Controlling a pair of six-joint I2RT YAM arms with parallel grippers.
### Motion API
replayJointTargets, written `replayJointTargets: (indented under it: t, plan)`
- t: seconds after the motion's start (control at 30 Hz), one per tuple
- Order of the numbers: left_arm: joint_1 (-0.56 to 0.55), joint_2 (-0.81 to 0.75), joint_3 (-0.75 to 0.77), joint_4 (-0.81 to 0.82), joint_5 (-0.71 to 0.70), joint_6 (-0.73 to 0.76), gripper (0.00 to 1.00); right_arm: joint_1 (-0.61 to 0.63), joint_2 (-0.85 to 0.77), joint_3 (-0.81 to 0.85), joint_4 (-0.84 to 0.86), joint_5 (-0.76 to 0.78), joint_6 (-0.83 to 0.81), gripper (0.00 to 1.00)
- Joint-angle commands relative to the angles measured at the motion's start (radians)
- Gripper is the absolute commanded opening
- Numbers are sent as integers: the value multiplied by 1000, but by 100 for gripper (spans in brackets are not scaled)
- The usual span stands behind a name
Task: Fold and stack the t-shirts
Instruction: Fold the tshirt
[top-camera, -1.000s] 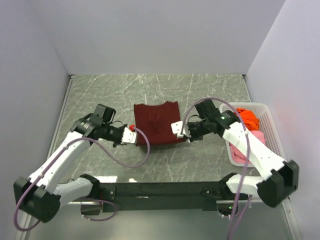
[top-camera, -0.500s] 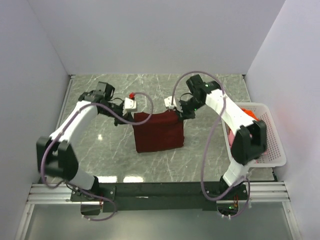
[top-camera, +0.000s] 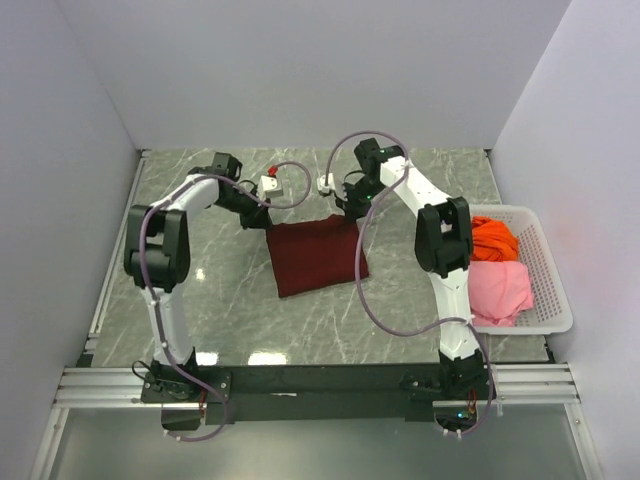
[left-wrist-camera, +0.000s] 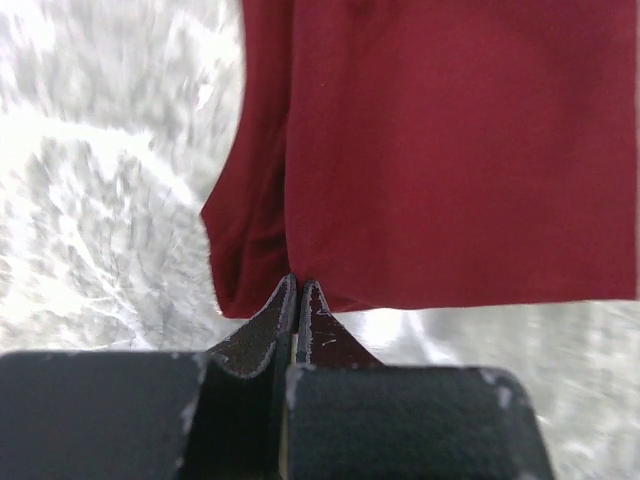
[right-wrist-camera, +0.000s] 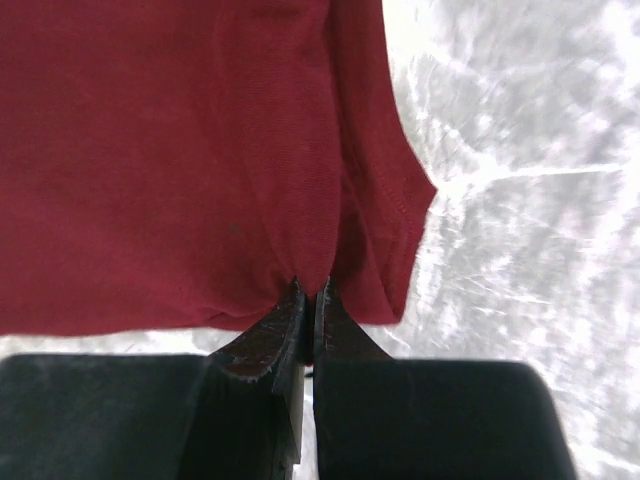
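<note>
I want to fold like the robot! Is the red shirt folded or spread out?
Folded. The dark red shirt is a compact rectangle, no sleeves sticking out, and the left wrist view shows stacked layers at its edge.

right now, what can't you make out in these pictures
- Top view: how the tips of the left tool and right tool meet the maroon t-shirt; too small, wrists cover them.
- Top view: what lies under the orange t-shirt and pink t-shirt in the basket; bunched cloth hides it.
- Wrist views: the table is blurred; the maroon t-shirt runs off the frame edges.
</note>
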Motion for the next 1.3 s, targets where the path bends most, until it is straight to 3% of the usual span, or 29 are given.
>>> replayJointTargets:
  t: [0.0, 0.2, 0.63, 0.83, 1.0, 1.1, 1.13, 1.17, 1.27]
  plan:
    - [2, 69, 73, 55, -52, -63, 2, 0, 22, 36, 56, 44, 30, 0]
    - [2, 114, 72, -8, -83, -66, 4, 34, 9, -41, 42, 94, 43, 1]
    - [2, -222, -321, -115, 41, 155, 4, 144, -355, -531, -11, -19, 182, 2]
    - [14, -264, -268, -215, 92, 187, 3, 127, -341, -418, -116, -51, 191, 4]
    - [26, -175, -221, -174, 51, 143, 4, 124, -224, -342, -88, -27, 208, 9]
    - [28, -115, -182, -110, 23, 59, 16, 103, -142, -276, -65, 8, 229, 21]
    - [28, -101, -157, -93, 12, 36, 21, 94, -124, -230, -70, 13, 240, 33]
    - [32, -92, -148, -73, 0, 8, 34, 77, -108, -211, -79, 18, 246, 44]
    - [63, -87, -122, 15, -5, -118, 41, 40, -90, -154, -51, 41, 313, 53]
